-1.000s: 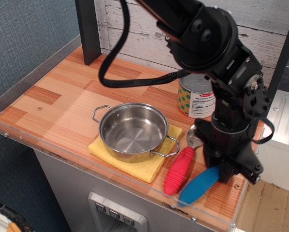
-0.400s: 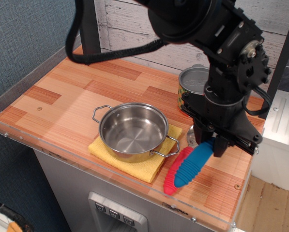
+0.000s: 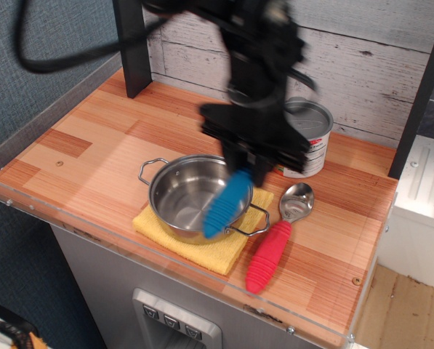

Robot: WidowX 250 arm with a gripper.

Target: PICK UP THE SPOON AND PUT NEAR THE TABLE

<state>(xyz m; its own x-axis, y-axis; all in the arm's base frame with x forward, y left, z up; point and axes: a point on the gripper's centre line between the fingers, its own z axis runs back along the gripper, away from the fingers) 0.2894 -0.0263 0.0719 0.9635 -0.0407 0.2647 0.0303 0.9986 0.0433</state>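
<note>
The spoon (image 3: pixel 227 203) has a thick ribbed blue handle; its metal head is hidden inside my gripper. My gripper (image 3: pixel 247 171) is shut on the spoon's top end and holds it in the air, the handle hanging down to the left over the right side of the steel pot (image 3: pixel 195 195). The arm is blurred with motion. The table (image 3: pixel 93 138) is an orange-brown wood-plank countertop with a clear acrylic rim.
The steel pot sits on a yellow cloth (image 3: pixel 209 247) near the front edge. A red-handled utensil with a round metal bowl (image 3: pixel 275 243) lies right of the pot. A tin can (image 3: pixel 307 149) stands at the back. A dark post (image 3: pixel 133 47) stands back left.
My gripper has lifted the blue spoon off the front right of the counter and carried it left, from beside the red utensil to over the pot.
</note>
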